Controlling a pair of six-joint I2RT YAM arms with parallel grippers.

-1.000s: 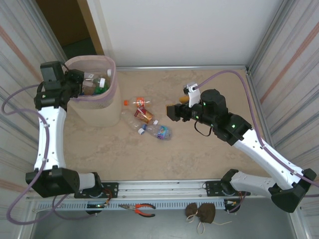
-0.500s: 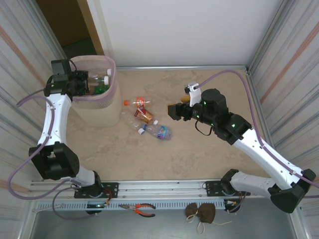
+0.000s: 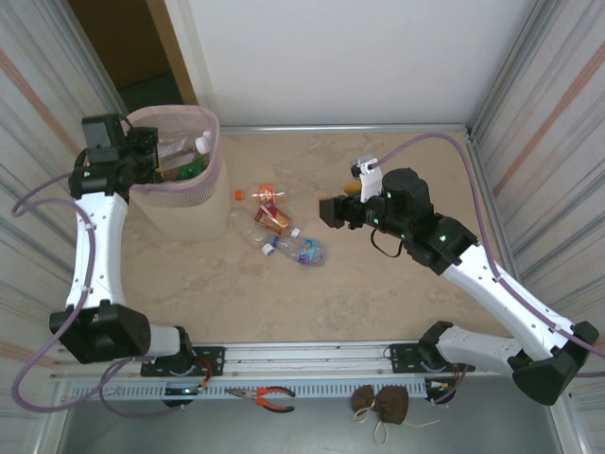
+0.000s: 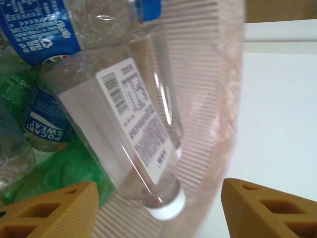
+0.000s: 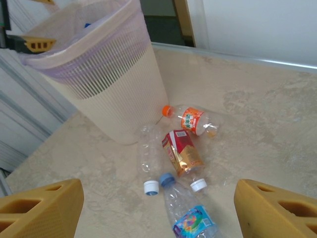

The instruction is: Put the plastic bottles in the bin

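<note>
"Plastic lay loose where, and on which side of the arms?"

"Four small bottles sat clustered on the beige marbled tabletop (image 5: 257,124), between the tall pale pink ribbed bin (image 5: 114,74) at the far left and the right gripper (image 3: 329,211). They lay to that gripper's left, so the right arm was plainly the nearer one."

"Which looked easiest to take?"

"Probably the clear bottle with the red-and-gold label (image 5: 182,153). Its long axis ran roughly away from the gripper, across the line between its fingers, white cap end toward it. An orange-capped bottle with an orange label (image 5: 195,119) lay just beyond, a bare clear bottle (image 5: 146,161) alongside, and a blue-capped bottle (image 5: 188,213) closer in."

"And the jaws?"

"On the right they hung wide apart above the table, gripping nothing. The left gripper (image 3: 146,158) was at the bin's mouth, fingers parted and touching nothing. A clear bottle with a white label and white cap (image 4: 133,129) lay loose inside, on green and blue-labelled bottles."
</note>
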